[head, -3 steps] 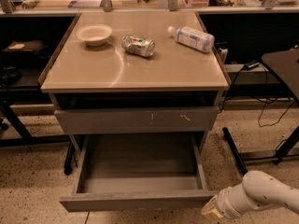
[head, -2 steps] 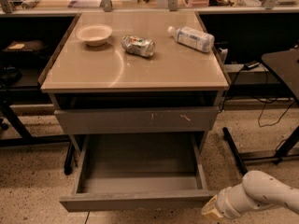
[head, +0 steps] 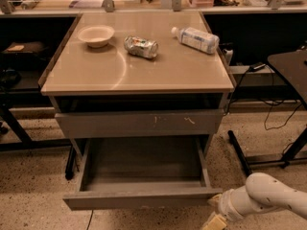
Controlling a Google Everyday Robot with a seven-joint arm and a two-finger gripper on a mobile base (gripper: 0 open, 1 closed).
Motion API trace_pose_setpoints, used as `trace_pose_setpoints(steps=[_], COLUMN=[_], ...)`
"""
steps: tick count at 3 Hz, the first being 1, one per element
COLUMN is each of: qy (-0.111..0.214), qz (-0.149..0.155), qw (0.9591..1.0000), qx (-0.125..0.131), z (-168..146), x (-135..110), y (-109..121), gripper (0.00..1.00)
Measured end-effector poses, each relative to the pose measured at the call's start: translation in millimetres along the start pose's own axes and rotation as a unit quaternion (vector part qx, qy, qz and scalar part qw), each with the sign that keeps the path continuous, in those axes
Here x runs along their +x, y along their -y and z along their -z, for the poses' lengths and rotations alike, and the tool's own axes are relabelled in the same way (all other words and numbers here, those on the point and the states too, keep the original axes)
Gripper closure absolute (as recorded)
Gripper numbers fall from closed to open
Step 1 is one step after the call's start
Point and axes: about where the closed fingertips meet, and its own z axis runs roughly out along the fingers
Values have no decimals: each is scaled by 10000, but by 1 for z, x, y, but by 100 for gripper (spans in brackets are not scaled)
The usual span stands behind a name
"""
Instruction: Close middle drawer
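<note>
The middle drawer (head: 141, 198) is pulled far out of the grey cabinet, its plain front panel facing me low in the view. Its deep box is empty, with a grey floor (head: 144, 164) and side walls showing. My gripper (head: 214, 220) is at the bottom right, just beside and slightly below the drawer's front right corner, on the end of my white arm (head: 268, 200). I cannot tell whether it touches the panel.
Above the open drawer is a grey drawer front with pale scratch marks (head: 139, 122). The tan cabinet top (head: 96, 73) holds a white bowl (head: 96, 35), a crushed can (head: 140, 46) and a lying plastic bottle (head: 195, 39). Black table legs and cables (head: 268, 128) stand at the right.
</note>
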Motion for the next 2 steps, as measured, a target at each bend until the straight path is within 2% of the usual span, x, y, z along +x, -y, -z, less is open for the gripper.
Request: trace_pose_setpoints(steps=[1, 2], qy=[273, 489], qz=[312, 880], qw=[9991, 9949], qx=[48, 74], z=[0, -3], x=[-36, -91], y=[19, 34], gripper=[100, 100])
